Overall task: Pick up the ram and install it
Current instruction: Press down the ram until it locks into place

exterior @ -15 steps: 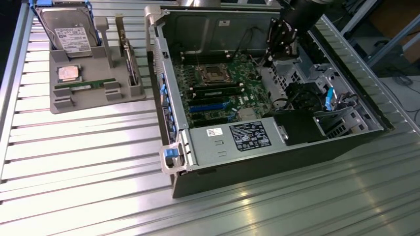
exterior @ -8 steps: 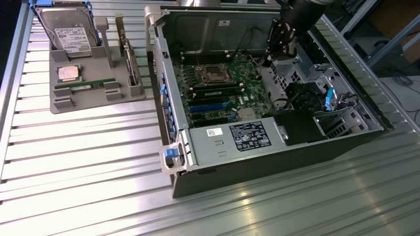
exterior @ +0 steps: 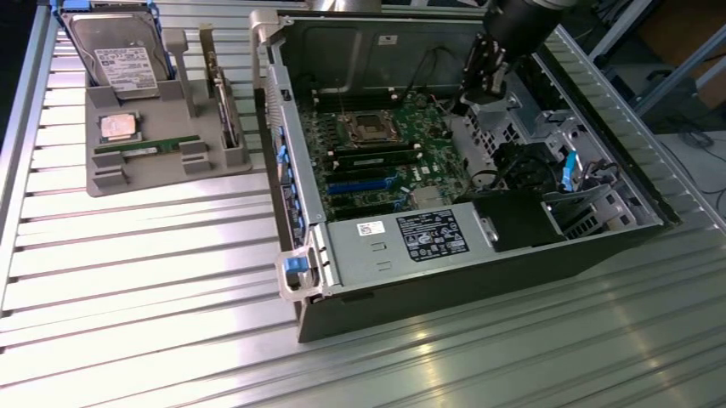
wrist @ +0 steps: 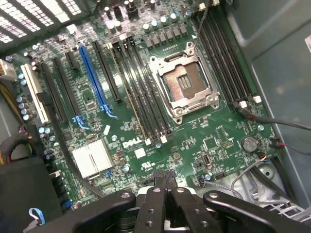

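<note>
A ram stick (exterior: 148, 146), green and narrow with a pale label, lies flat in the grey holder tray (exterior: 136, 178) at the exterior view's left, outside the computer case. My gripper (exterior: 484, 93) hangs inside the open case (exterior: 454, 263) near its far wall, well away from that stick. In the wrist view my gripper (wrist: 165, 179) is over the motherboard (wrist: 194, 141). Its black fingers (wrist: 156, 194) are pressed together and nothing shows between them. Long dark memory slots (wrist: 146, 102) run beside the empty processor socket (wrist: 184, 82).
The tray also carries a hard drive (exterior: 119, 59), a square silver processor chip (exterior: 117, 126) and an upright expansion card (exterior: 224, 106). Inside the case are a power supply (exterior: 426, 238), loose cables (wrist: 277, 121) and drive cages (exterior: 579, 170). The ribbed metal table (exterior: 148, 297) extends around it.
</note>
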{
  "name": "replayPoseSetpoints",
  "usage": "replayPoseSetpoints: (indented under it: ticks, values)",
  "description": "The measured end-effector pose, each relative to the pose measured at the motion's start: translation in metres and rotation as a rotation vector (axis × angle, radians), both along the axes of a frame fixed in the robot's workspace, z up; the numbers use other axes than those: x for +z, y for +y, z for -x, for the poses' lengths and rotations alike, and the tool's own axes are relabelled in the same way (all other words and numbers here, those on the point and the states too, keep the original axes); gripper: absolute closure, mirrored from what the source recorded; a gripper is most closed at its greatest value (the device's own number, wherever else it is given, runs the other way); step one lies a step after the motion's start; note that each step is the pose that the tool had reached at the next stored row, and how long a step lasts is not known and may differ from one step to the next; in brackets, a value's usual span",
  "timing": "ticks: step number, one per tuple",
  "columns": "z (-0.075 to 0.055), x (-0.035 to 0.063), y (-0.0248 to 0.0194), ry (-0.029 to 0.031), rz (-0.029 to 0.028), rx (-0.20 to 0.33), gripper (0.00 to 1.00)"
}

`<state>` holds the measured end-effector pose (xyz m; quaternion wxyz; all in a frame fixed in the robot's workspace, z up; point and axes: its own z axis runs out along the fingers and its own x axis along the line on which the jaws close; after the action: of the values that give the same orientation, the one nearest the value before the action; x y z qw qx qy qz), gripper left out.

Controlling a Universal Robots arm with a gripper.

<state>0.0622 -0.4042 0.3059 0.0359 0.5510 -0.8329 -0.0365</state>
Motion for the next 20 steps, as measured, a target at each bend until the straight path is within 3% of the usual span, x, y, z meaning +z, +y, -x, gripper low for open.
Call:
replayPoseSetpoints:
  ticks: [5,12,20]
  values:
    - [0.0000,-0.0003,0.0000,0.0000,0.0000,-0.085,0.89]
    - [0.0000,-0.0008,0.0000,0.0000,0.0000,-0.259,0.89]
    - [0.0000,-0.0012,0.0000,0.0000,0.0000,-0.417,0.89]
